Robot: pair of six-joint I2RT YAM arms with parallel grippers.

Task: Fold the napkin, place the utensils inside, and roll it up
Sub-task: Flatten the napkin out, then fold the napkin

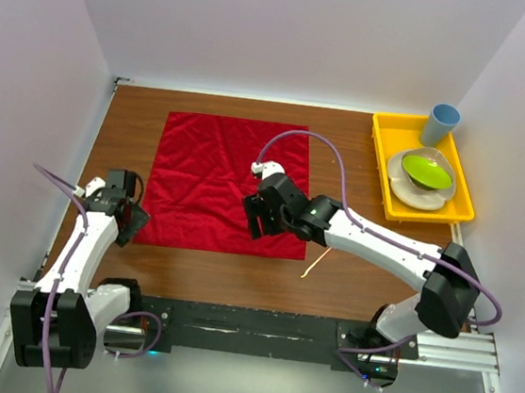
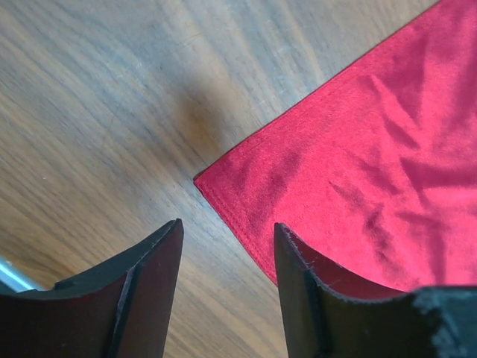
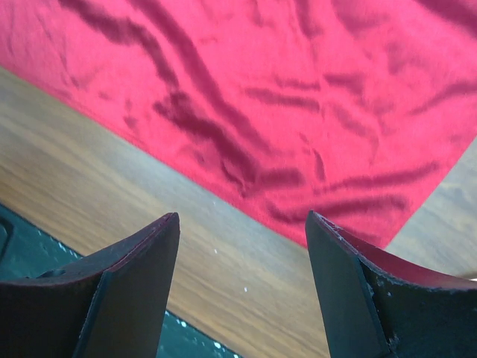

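Tray (image 1: 380, 172), bowl (image 1: 427, 171), cup (image 1: 440, 124) right of napkin (image 1: 198, 180)

Napkin (image 2: 350, 156) corner, seemingly ahead of jaws

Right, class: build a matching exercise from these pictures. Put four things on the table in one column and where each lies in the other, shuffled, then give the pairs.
Things:
1 napkin
2 utensil
3 bowl
4 cup

Places:
A far end of the tray
B bare wood by the napkin's near right corner
C spread flat mid-table
D on the plate in the tray

Pairs: 1-C, 2-B, 3-D, 4-A
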